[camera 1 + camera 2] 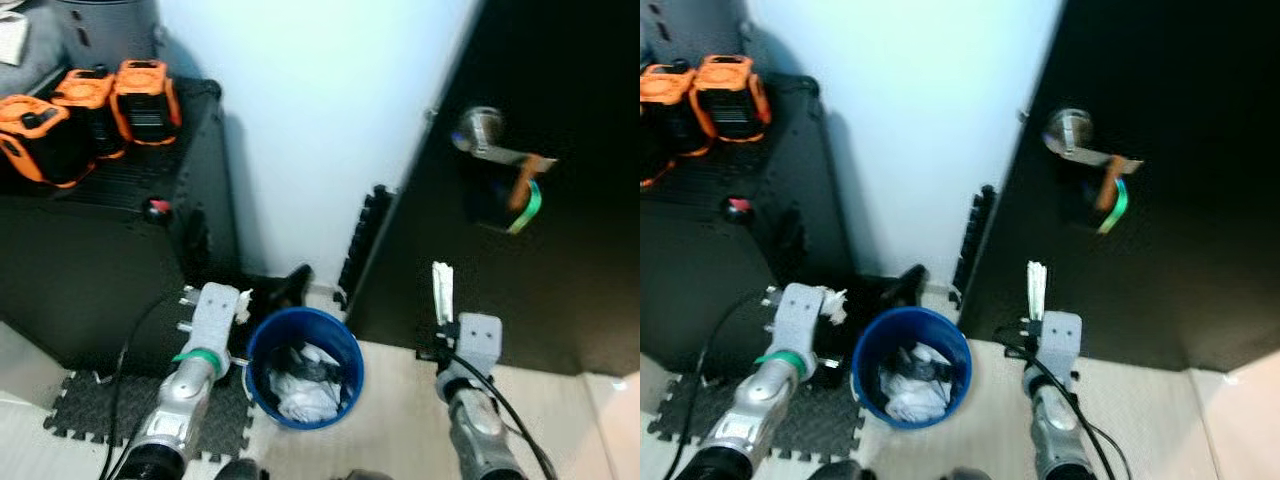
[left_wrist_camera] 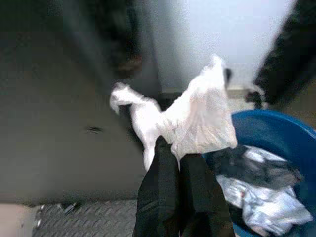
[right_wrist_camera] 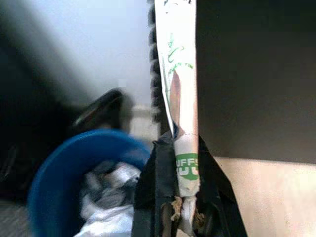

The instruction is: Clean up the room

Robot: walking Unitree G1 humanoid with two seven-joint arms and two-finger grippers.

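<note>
Floor: pale wood, with a black foam mat [image 1: 85, 405] beside a black case [image 1: 100, 260] carrying orange battery packs [image 1: 90, 110]. A white wall meets a black door [image 1: 560, 200] with a lever handle [image 1: 487, 138]. The blue bin [image 1: 304, 366] stands between both arms; its contents are indistinct. The left gripper [image 2: 170, 163] is closed on a crumpled white tissue [image 2: 192, 118] beside the bin's rim. The right gripper [image 3: 185, 168] is clamped on a flattened paper wrapper [image 3: 180, 74], upright, right of the bin.

One blue bin, three orange battery packs, two scraps in my end effectors.

I count one blue bin [image 1: 258, 352], three orange battery packs [image 1: 146, 100], one crumpled white tissue [image 2: 197, 118], one flattened paper wrapper [image 3: 180, 84], and one door handle [image 1: 486, 135].
</note>
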